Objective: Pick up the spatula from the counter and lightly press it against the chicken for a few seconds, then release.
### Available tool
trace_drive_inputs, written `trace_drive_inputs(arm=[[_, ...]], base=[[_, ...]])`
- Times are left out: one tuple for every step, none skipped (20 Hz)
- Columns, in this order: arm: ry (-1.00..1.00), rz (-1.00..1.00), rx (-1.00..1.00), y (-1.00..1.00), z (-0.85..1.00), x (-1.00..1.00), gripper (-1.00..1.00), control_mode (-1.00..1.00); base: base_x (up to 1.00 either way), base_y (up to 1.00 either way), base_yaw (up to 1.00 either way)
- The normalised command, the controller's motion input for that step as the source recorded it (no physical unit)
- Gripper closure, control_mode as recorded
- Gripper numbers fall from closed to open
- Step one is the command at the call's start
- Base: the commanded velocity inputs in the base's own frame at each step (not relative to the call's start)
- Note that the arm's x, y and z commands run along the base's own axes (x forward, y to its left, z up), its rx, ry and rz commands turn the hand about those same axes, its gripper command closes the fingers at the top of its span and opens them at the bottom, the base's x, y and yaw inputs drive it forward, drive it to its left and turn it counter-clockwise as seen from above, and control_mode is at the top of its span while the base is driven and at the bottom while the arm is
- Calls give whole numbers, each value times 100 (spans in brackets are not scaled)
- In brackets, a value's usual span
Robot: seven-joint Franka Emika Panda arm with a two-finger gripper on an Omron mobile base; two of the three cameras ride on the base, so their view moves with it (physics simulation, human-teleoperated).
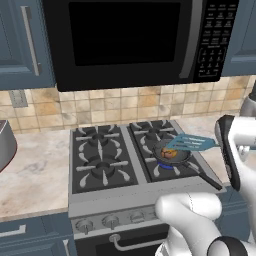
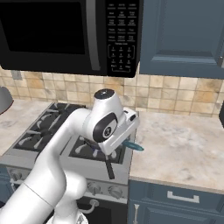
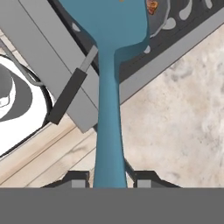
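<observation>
Left base view: the stove (image 1: pixel 100 155) carries a pan (image 1: pixel 161 156) on its 4 o'clock burner, with the chicken (image 1: pixel 170 154) inside. The spatula (image 1: pixel 192 143) has its blade over the pan's 2 o'clock rim; whether it touches the chicken cannot be told. Hand view: the gripper (image 3: pixel 111 179) is clamped narrowly on the spatula's handle, whose blade points to 12 o'clock. The chicken (image 3: pixel 152 6) shows at 1 o'clock and the counter (image 3: pixel 183 109) at 3 o'clock.

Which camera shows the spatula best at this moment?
Left base view: the spatula blade shows whole, above the chicken in the pan. Hand view crops the blade close up; right base view catches its handle end.
</observation>
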Motion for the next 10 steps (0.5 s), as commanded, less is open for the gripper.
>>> trace_drive_inputs(arm=[[1, 0, -5, 6, 0, 5, 100, -100], [3, 0, -5, 5, 0, 10, 100, -100], [4, 0, -4, 5, -2, 11, 100, -100], [5, 0, -4, 5, -2, 12, 100, -100], [6, 0, -3, 4, -3, 12, 100, -100], [8, 0, -2, 4, -6, 13, 100, -100], [8, 0, -2, 6, -6, 15, 100, -100], [9, 0, -1, 5, -3, 15, 100, -100], [9, 0, -1, 4, -1, 17, 100, -100], [9, 0, 0, 5, 0, 19, 100, -100]], base=[[0, 0, 0], [0, 0, 0], [0, 0, 0], [0, 0, 0], [0, 0, 0], [0, 0, 0], [0, 0, 0], [0, 0, 0], [0, 0, 0], [0, 0, 0]])
